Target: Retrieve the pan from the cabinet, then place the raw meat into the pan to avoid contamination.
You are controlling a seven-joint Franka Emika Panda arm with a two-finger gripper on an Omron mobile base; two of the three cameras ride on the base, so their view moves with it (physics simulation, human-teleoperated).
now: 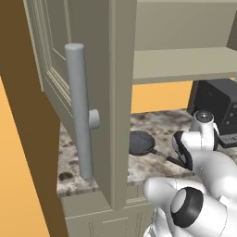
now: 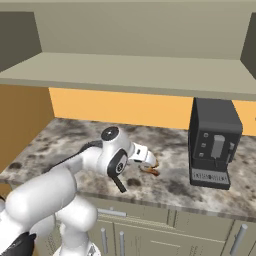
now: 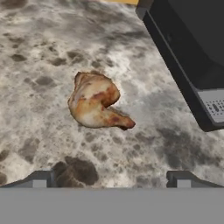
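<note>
Countertop (image 1: 152,122), left base view: speckled stone, front edge running along the lower frame. One pan (image 1: 141,142) sits about midway back, its handle pointing right and ending behind the white arm. One open cabinet (image 1: 185,65) door, with a single grey bar handle (image 1: 79,109), covers the left half and hides part of the counter. One black coffee machine (image 1: 217,104) stands at the back right, cut by the frame edge.

Right base view: open stone lies left of the arm and between arm and machine. One raw meat (image 2: 151,171) piece peeks out, mostly hidden behind the gripper (image 2: 148,160), short of the front edge.

Hand view: the meat lies alone on bare counter, free stone all round, well ahead of the two fingertips (image 3: 39,179), which stand spread wide, grasping nothing. The machine's base crosses the upper right corner.
</note>
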